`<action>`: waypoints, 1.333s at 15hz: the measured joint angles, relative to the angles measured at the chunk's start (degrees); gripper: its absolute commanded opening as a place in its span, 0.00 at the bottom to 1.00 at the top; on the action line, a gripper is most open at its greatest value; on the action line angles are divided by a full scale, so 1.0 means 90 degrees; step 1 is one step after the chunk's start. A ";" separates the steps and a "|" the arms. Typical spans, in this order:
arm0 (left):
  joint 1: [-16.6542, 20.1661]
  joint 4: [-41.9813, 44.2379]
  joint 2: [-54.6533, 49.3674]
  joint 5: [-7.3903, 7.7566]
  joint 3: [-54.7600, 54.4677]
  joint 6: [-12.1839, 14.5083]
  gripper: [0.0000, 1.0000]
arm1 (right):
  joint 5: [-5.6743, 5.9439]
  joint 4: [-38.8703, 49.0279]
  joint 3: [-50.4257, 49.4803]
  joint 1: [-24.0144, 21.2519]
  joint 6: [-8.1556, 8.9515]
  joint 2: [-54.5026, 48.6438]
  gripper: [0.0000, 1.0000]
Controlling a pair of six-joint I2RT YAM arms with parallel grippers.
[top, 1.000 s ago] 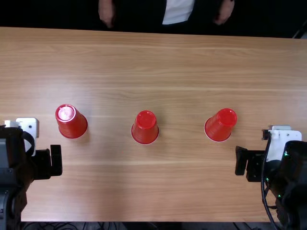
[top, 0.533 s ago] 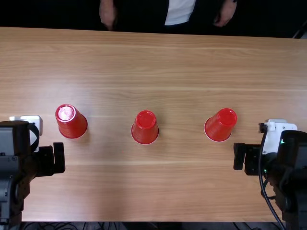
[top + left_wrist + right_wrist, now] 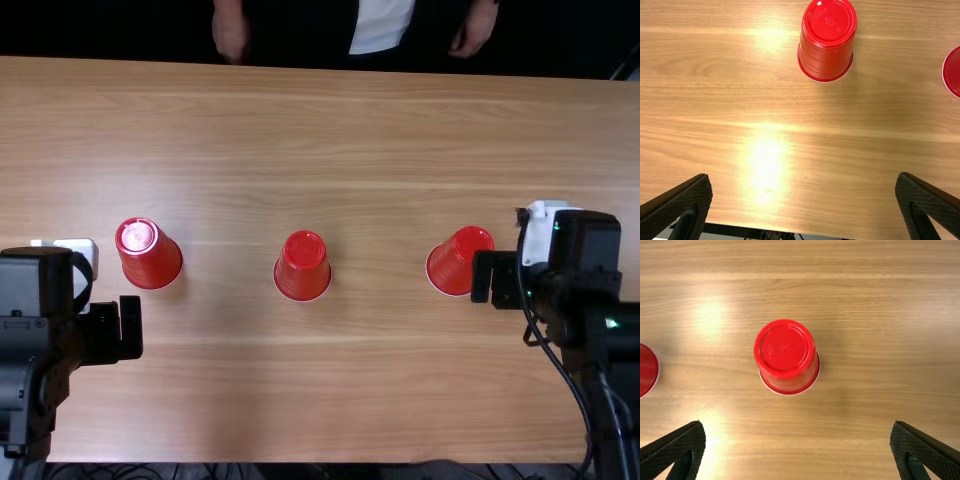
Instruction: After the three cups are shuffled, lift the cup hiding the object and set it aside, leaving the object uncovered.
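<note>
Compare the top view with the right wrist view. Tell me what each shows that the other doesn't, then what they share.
Top view only: the left cup and the left claw on its near side. Right wrist view only: the wide gap between the right claw's fingers, and their textured pads. Shared: the right cup, the middle cup (just its edge in the wrist view), the right claw and the table.

Left gripper [image 3: 130, 327] fingers [image 3: 684, 199] spread wide; right gripper [image 3: 482, 277] same.
</note>
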 measured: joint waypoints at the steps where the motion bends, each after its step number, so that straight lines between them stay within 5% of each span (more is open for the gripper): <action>1: 0.0002 -0.0002 -0.0002 0.0000 0.0000 -0.0002 1.00 | 0.0000 0.0109 0.0002 0.0000 0.0000 0.0228 1.00; 15: -0.0248 -0.0017 0.0172 0.0024 -0.0097 -0.0175 1.00 | -0.0022 0.0474 0.0425 -0.0002 0.0007 0.1902 1.00; 20: -0.0248 -0.0017 0.0172 0.0024 -0.0097 -0.0175 1.00 | -0.0437 0.0493 0.0464 0.0000 0.0012 0.2288 1.00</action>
